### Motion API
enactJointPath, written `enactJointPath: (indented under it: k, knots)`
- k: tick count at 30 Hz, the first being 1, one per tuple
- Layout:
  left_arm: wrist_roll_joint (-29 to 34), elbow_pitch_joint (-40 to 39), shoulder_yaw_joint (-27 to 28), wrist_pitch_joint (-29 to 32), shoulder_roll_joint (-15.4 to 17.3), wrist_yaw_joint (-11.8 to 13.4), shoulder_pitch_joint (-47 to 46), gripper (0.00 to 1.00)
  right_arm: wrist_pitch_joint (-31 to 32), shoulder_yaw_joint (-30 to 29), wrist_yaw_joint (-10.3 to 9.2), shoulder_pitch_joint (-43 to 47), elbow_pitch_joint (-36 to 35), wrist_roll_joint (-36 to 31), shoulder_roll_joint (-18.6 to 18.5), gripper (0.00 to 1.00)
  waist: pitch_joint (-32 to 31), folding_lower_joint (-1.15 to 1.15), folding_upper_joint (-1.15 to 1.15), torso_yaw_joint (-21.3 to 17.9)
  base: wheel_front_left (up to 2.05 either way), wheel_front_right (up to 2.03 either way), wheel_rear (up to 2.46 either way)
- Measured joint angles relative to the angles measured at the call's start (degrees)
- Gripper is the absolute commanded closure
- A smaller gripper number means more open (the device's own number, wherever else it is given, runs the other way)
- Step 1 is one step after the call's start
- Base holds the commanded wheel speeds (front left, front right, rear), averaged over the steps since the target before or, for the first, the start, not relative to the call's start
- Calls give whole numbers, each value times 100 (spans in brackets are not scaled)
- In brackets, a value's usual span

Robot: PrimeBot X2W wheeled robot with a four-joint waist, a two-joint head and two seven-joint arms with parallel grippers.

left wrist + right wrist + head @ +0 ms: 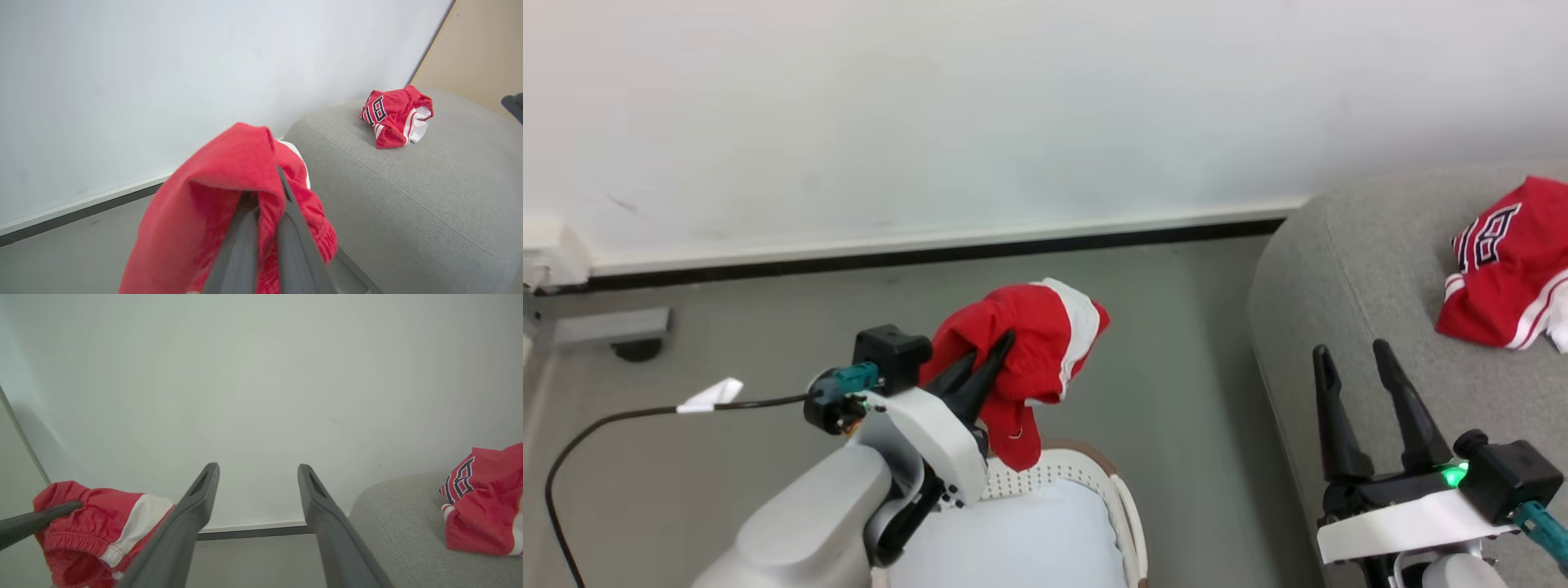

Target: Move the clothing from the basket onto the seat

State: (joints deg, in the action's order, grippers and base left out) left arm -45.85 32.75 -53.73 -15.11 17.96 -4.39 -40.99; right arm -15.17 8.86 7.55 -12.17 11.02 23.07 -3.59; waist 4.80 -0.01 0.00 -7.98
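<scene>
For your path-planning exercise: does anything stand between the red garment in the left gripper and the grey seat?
Nothing visible does. The left gripper, jaws shut on the red garment, holds it above the basket; floor lies between it and the seat.

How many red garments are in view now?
2. The held garment hangs from the left gripper above the basket; the numbered garment lies on the seat. The basket's inside is partly hidden, so more may remain.

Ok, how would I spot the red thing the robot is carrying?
Start at the cream basket at the bottom of the head view and look just above it. The left fingers pinch a bunched red garment there, off the ground. Like the numbered jersey lying on the grey seat, it shows a white stripe.
</scene>
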Motion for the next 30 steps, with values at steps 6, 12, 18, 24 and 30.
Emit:
enactJointPath:
  k: [6, 12, 18, 24, 30]
  knots:
    - [247, -703, 371, -1, 157, 169, 58, 100, 0, 318, 0, 100, 107, 123, -66, 0, -321, 0, 0, 144, 0, 0, 0]
    - [318, -1205, 478, -1, 236, 327, 39, 100, 0, 589, 0, 166, 188, 169, -138, 0, -454, 0, 0, 271, 0, 0, 0]
    - [342, -1724, 492, 122, 310, 450, -15, 100, 0, 866, 0, 160, 240, 165, -160, 0, -468, 1, 0, 404, 0, 0, 0]
    - [341, -2042, 498, 199, 377, 547, -14, 100, 0, 1145, 0, 41, 320, 104, -149, 0, -445, 1, 0, 469, 0, 0, 0]
    - [341, -2248, 431, 250, 430, 594, 79, 100, 0, 1650, 0, -224, 600, -24, -113, 0, -419, 1, 0, 504, 0, 0, 0]
